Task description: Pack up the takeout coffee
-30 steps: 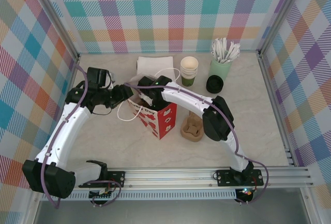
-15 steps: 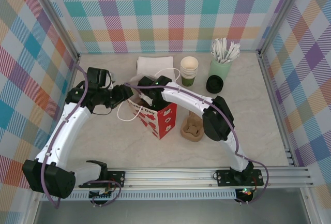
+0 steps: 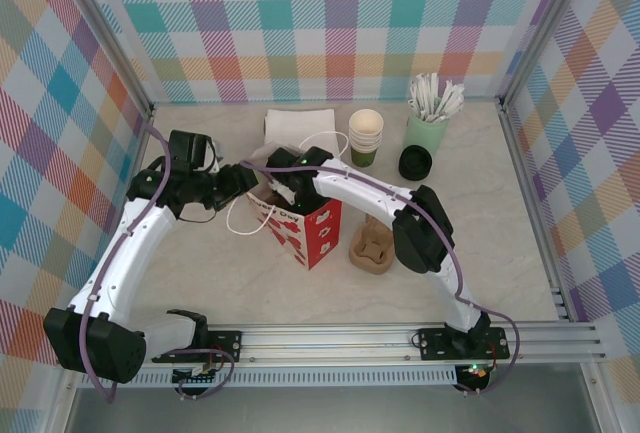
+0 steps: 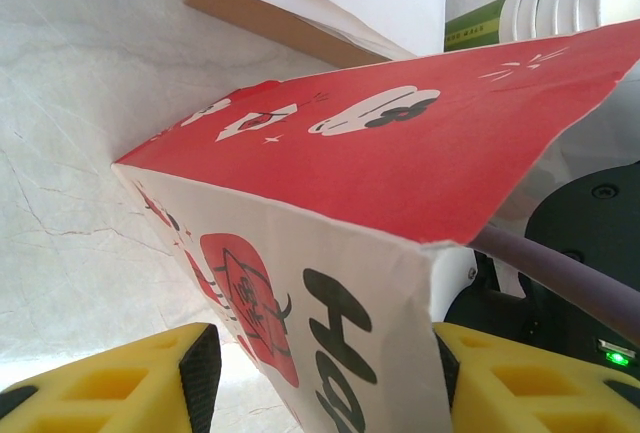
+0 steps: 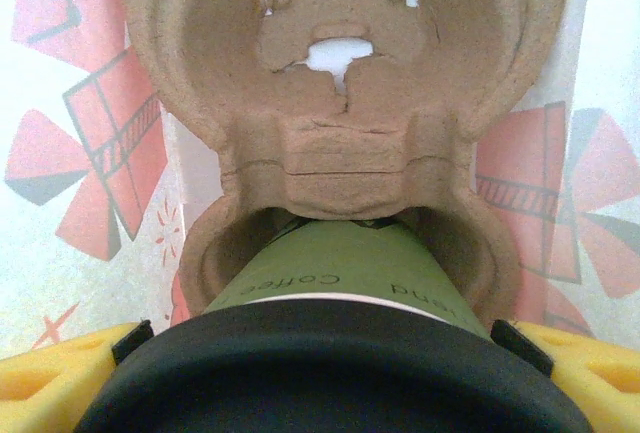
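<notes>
The takeout coffee (image 5: 330,263), a green cup under a black lid (image 5: 330,373), stands in a socket of a brown pulp carrier (image 5: 340,103) inside the red-and-white paper bag (image 3: 305,228). My right gripper (image 5: 320,353) reaches down into the bag's mouth (image 3: 285,193) and is opening around the lid, its yellow fingers (image 5: 60,383) at both sides. My left gripper (image 4: 320,383) stands open around the bag's upper corner (image 4: 380,153). Its right pad lies against the paper, and its left pad (image 4: 200,363) stands a little apart. From above, the left gripper (image 3: 252,181) is at the bag's left edge.
A stack of green cups (image 3: 365,136), a pale green cup of white sticks (image 3: 427,131) and black lids (image 3: 415,163) stand at the back right. White napkins (image 3: 298,125) lie behind the bag. A second pulp carrier (image 3: 371,248) lies right of the bag.
</notes>
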Robot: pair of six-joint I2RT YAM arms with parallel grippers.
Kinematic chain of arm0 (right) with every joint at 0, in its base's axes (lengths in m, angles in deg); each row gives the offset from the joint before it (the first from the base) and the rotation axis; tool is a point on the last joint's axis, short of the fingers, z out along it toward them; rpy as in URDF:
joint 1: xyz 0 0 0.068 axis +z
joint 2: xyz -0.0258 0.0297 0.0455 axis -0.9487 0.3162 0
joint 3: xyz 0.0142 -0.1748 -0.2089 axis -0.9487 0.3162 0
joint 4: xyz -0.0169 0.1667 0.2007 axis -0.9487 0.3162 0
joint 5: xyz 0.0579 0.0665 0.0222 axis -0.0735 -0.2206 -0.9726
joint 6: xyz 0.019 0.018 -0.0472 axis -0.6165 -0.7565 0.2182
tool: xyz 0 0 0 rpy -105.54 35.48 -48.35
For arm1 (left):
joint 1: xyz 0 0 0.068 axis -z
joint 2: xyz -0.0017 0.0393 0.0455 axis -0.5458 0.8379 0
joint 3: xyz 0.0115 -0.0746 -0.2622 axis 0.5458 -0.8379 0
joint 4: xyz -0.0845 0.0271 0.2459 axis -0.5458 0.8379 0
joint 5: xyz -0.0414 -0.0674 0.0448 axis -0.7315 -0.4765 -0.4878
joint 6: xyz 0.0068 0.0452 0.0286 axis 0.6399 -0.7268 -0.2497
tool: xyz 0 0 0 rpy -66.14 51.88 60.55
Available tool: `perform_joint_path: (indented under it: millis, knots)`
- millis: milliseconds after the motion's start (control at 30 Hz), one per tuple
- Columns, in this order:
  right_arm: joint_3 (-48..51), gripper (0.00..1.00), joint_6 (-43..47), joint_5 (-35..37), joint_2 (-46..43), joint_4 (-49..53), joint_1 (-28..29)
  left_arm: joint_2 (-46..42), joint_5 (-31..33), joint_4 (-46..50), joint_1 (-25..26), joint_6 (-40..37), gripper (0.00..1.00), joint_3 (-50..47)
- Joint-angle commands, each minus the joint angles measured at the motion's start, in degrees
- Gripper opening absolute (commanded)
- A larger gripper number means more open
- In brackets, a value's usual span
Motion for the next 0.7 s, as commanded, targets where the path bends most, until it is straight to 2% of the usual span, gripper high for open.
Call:
perform_joint_path:
  millis: [0,100,667]
  knots:
    - [1.01,0.91,-0.55,-2.83,-1.34,-2.09,0.30,0.22,0.02,0.32,-0.63,-0.52,0.57,-0.69]
    - [0.79,1.00,-0.91,-2.95,-1.82,-2.17,0.31,0.18,-0.21,0.31,-0.63,-0.74,0.58,-0.68]
    - [-4.76,1.00,-2.92,-1.53,-2.52,1.00,0.33,-0.62,-0.86,-0.19,-0.63,-0.53,0.59,-1.47]
